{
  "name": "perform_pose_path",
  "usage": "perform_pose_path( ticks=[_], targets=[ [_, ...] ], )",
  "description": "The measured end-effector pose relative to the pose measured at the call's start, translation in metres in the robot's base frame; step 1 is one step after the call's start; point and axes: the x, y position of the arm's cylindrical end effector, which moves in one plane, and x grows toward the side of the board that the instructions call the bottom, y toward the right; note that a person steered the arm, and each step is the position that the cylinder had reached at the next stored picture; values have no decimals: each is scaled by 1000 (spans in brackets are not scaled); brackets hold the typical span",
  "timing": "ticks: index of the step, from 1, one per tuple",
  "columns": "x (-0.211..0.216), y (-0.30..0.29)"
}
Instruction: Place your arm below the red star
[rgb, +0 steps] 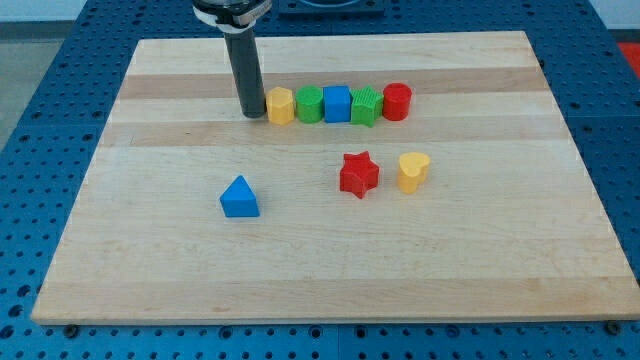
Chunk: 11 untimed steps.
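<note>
The red star lies right of the board's middle. Close on its right stands a yellow heart-shaped block. My tip rests on the board toward the view's top, just left of a yellow hexagon block. The tip is well up and to the left of the red star, about a hundred pixels away.
A row of blocks runs right from my tip: the yellow hexagon, a green block, a blue cube, a green star-like block and a red cylinder. A blue triangle lies left of the middle. The wooden board sits on a blue perforated table.
</note>
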Motion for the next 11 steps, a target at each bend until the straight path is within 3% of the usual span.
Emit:
perform_pose_path(
  ticks=[3, 5, 7, 11],
  targets=[
    [0, 5],
    [1, -25],
    [70, -24],
    [109, 38]
  ],
)
